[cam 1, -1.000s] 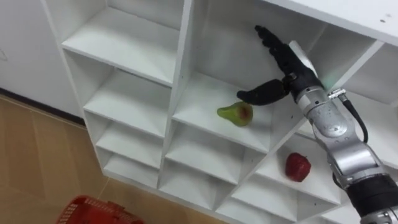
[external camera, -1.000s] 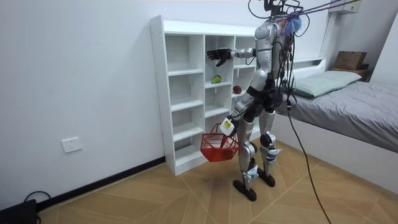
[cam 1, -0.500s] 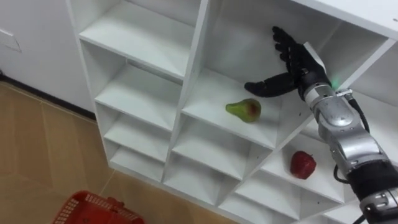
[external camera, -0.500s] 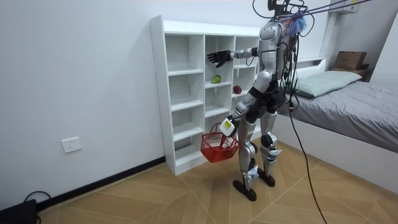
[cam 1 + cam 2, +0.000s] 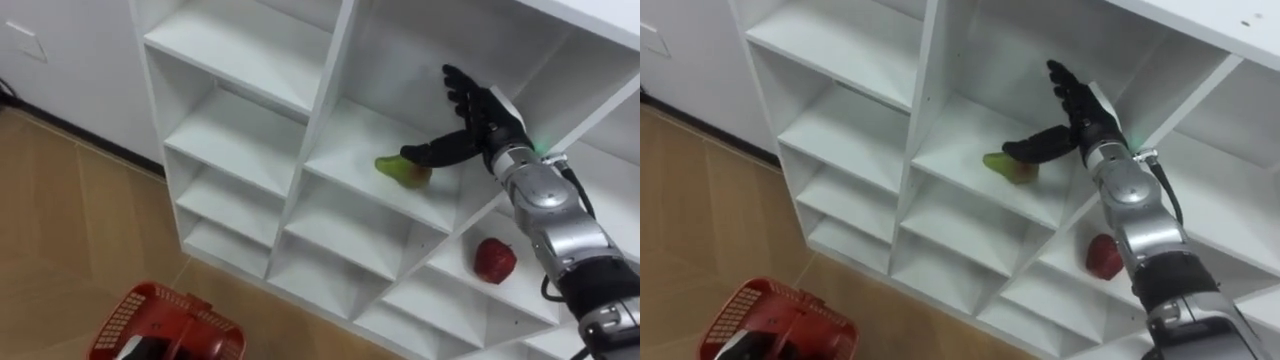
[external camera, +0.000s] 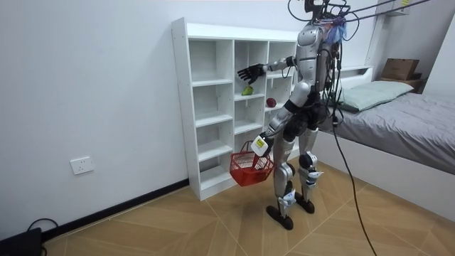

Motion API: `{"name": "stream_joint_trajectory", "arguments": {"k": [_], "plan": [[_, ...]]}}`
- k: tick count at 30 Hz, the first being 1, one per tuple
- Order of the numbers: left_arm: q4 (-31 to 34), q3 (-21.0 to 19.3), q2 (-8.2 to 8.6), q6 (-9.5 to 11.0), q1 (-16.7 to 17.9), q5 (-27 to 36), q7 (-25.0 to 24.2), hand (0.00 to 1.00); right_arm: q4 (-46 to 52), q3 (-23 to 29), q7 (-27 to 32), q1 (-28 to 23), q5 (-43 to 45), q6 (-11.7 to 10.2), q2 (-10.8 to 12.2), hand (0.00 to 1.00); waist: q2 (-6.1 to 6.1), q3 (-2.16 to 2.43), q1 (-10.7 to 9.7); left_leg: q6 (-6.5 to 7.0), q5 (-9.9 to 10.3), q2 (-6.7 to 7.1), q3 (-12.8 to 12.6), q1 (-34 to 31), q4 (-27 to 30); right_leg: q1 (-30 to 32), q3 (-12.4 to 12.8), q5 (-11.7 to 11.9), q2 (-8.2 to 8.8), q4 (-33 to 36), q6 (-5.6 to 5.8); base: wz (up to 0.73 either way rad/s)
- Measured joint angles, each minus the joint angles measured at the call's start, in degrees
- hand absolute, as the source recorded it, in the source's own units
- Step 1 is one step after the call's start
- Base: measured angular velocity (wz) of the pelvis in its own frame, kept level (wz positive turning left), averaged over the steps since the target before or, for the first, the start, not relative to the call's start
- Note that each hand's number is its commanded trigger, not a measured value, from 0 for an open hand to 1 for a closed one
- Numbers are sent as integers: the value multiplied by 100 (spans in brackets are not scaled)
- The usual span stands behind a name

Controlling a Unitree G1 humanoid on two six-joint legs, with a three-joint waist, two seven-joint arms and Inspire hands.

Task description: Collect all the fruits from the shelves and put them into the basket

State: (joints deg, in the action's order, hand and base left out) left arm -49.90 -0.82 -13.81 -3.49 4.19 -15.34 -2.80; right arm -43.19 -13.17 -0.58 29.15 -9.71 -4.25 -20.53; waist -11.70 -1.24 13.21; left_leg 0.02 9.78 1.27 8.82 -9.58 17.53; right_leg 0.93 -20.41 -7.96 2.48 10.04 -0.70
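So the robot stands right up at the tall white cubby-hole closet [image 5: 232, 152], with a grey-covered bed [image 6: 407, 122] behind it on the room view's right. The right hand [image 5: 487, 128] is reaching into one of the upper cubbies in the middle column. Its fingers are straight and spread wide, pointing up toward about 11 o'clock, and the thumb sticks out sideways toward 8 o'clock. It has hold of nothing.

The green pear with a reddish blush [image 5: 394, 169] lies on its side on that cubby's shelf, at roughly 8 o'clock from the palm. The thumb tip sits right over the pear. Honestly can't tell whether it's touching the fruit or just hanging in front of it.

There's a second fruit too. A shiny red apple [image 5: 495, 260] sits in the next column over, one shelf lower, at about 5 o'clock from the pear and just beside the robot's forearm in the eye views.

The red plastic mesh basket [image 5: 165, 325] shows at 7 o'clock in the eye views, low down over the wood floor. In the room view it hangs at knee height from the left hand [image 6: 261, 142]. How that hand is closed on the handle I can't tell.
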Motion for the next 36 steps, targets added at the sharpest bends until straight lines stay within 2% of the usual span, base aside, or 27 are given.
{"name": "stream_joint_trajectory", "arguments": {"k": [2, 3, 7, 9, 16, 20, 27, 33, 36], "plan": [[-92, 99, -12, 7, -58, 3, 2, 100, -170, -98, 0, 56, 19, -6, 1, 0, 27, -21, 3, -2, -38, 1, 5, -115, 2, 117, -10, 44, 0, -2, -5, 0], [-116, 197, -12, 7, -94, 2, 8, 100, -328, -172, -2, 130, 119, -7, 6, 0, 79, -60, 2, 1, -57, 5, 20, -186, 25, 169, -18, 72, 0, -2, -9, 0], [-182, 551, -9, 17, -241, 2, 5, 100, -635, -242, -3, 282, 369, -2, 13, 0, 226, -155, 25, 16, -144, 50, 63, -342, 11, 365, -12, 92, 41, 76, 0, 4], [-185, 555, -17, 17, -259, 2, 10, 100, -678, -244, 11, 281, 399, -19, 27, 0, 261, -150, 39, 14, -180, 52, 62, -423, -14, 465, -7, 108, 45, 81, -7, 0], [-193, 677, 64, 25, -378, 12, 111, 100, -695, -245, 36, 293, 401, -116, 40, 0, 221, -103, 57, 18, -271, 44, -7, -477, -100, 583, 37, 112, 63, 91, -14, -3], [-194, 678, 101, 106, -417, 14, 117, 100, -736, -244, 36, 297, 398, -117, 40, 0, 216, -83, 112, 24, -275, 37, -56, -478, -106, 625, 82, 113, 74, 128, -12, -5], [-197, 680, 139, 106, -416, 15, 114, 100, -786, -244, 36, 332, 402, -118, 39, 0, 291, -27, 118, 33, -287, 43, -62, -531, -99, 685, 75, 112, 89, 169, -12, 0], [-204, 802, 141, 106, -417, 177, 135, 100, -866, -246, 48, 342, 468, -155, 39, 0, 309, -28, 125, 36, -295, 43, -78, -526, -123, 691, 53, 112, 105, 176, -12, 0], [-301, 894, 142, 117, -444, 239, 146, 100, -946, -250, 75, 357, 503, -220, 39, 8, 316, -33, 128, 40, -297, 47, -78, -527, -130, 691, 37, 111, 115, 177, -11, 0]]}}
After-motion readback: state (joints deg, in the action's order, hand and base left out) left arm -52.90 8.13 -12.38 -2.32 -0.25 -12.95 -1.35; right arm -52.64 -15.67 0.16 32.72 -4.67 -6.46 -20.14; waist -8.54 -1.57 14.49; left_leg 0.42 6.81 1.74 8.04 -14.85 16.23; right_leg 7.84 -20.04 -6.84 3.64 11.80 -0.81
